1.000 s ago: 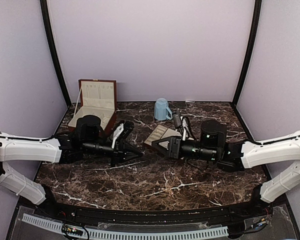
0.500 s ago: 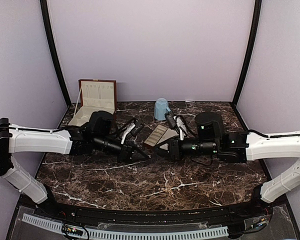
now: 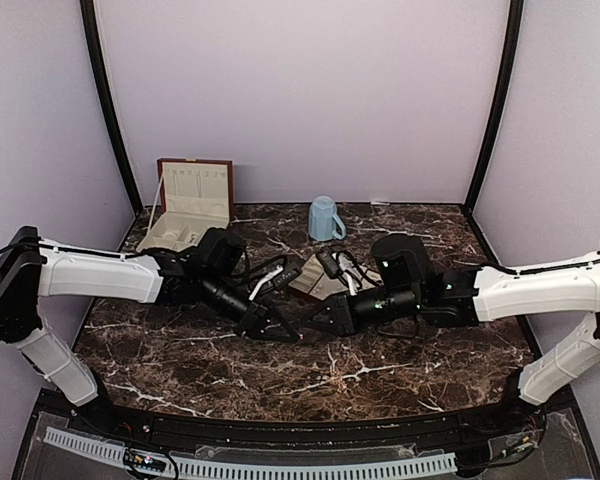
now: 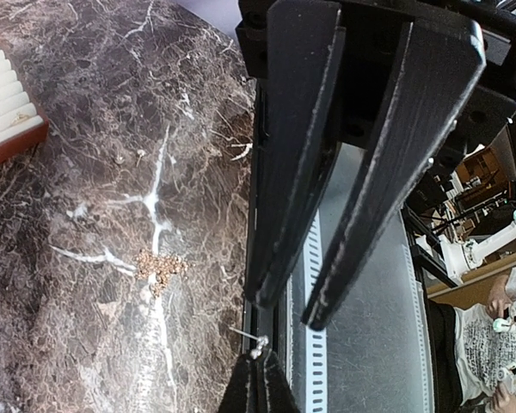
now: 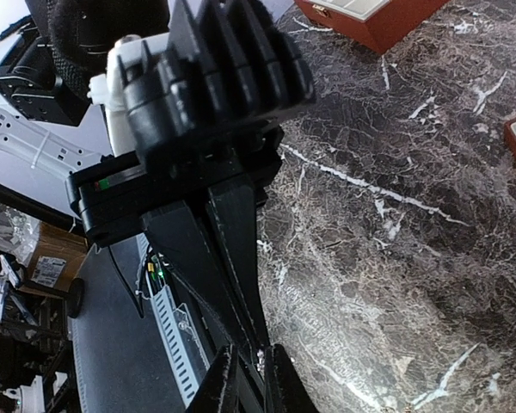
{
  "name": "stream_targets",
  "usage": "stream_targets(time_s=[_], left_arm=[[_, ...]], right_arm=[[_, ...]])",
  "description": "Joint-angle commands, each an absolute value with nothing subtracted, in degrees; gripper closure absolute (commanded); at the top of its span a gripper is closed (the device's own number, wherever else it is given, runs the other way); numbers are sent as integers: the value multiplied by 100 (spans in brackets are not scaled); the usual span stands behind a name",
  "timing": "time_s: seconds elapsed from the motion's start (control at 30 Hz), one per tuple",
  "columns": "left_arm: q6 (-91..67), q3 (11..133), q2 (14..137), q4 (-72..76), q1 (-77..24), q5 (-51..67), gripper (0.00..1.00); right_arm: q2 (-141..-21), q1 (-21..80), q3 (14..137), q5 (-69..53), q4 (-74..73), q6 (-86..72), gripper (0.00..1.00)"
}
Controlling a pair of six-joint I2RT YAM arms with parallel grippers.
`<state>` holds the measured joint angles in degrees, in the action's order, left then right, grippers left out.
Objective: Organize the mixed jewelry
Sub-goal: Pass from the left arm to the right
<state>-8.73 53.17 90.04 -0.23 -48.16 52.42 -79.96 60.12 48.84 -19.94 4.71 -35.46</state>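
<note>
Lying on marble (image 4: 77,224): one beaded cluster (image 4: 159,265), two specks (image 4: 119,159).

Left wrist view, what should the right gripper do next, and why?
Probably close the right gripper gently on the silver piece. The left gripper is shut on that piece and holds it right at the right fingers' tips, which stand slightly apart.
</note>
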Motion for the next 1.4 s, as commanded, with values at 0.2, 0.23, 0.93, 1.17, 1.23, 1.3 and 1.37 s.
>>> stream_targets(time_s=[0.2,0.23,0.93,1.17,1.23,1.3,1.37], left_arm=[[-677,5354,9041,-131,-4829,5481,100],[-677,5353,9043,-125,-4826,5479,100],[-720,5305,9010,-19,-4826,5355,100],[-729,5283,8974,-18,-4825,5315,100],[-742,5275,8972,-18,-4830,5294,100],[-744,5269,8969,-18,-4825,5280,100],[-759,5259,8965,-18,-4828,5251,100]], right_arm=[[-8306,6132,4794,-2250,1085,-3849,92],[-8325,6132,4776,-2234,1082,-3859,92],[-8457,6203,4715,-2226,1003,-3873,98],[-8520,6237,4729,-2191,962,-3866,99],[-8517,6245,4729,-2175,937,-3864,99],[-8508,6249,4729,-2155,917,-3858,99],[-8500,6258,4729,-2125,885,-3844,99]])
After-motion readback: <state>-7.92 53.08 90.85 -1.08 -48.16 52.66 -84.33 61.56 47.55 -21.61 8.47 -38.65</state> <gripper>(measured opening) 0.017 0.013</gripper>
